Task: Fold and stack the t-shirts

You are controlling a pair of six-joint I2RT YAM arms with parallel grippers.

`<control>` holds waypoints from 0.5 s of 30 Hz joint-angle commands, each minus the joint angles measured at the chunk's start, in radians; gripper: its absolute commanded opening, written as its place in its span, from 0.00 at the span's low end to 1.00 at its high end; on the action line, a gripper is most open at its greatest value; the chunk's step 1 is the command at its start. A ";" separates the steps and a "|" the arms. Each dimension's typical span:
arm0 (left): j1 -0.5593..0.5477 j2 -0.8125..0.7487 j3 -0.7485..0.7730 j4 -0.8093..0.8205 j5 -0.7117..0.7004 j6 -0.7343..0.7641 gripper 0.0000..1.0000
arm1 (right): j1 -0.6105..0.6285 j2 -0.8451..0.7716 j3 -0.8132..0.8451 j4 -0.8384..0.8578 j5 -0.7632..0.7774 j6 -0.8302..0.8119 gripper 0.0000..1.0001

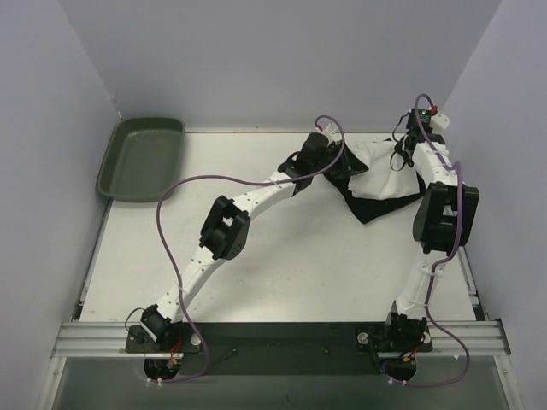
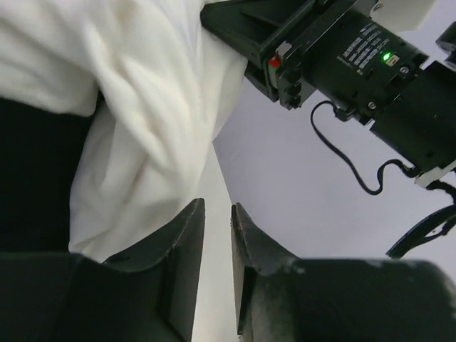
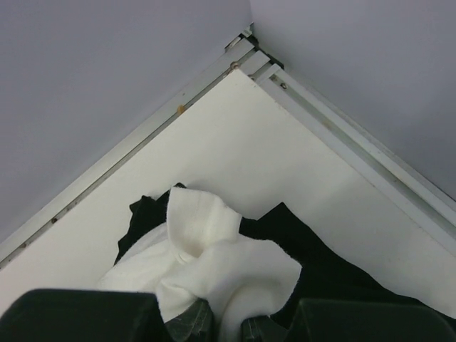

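With the right gripper (image 3: pixel 224 326), clamps a bunch of the white t-shirt (image 3: pixel 214 274) over the black t-shirt (image 3: pixel 320 263) in the far right corner of the table (image 3: pixel 235 142). With the left gripper (image 2: pixel 217 214), hovers just beside the white cloth, jaws slightly apart on nothing (bare table in the gap). Shows both shirts folded, the stack nearly done: the white one is being laid on the black one. Leaves the green tray (image 1: pixel 141 162) well apart, far left.
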 commanded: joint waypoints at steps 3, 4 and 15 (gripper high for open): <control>-0.015 -0.067 -0.190 0.113 0.028 -0.011 0.47 | -0.017 0.017 0.042 0.012 0.070 0.029 0.29; -0.017 -0.084 -0.213 0.124 0.023 -0.011 0.50 | -0.017 0.016 0.037 0.015 0.067 0.029 0.37; -0.006 -0.304 -0.543 0.222 0.003 0.049 0.57 | 0.020 -0.168 -0.238 0.199 0.070 0.041 0.85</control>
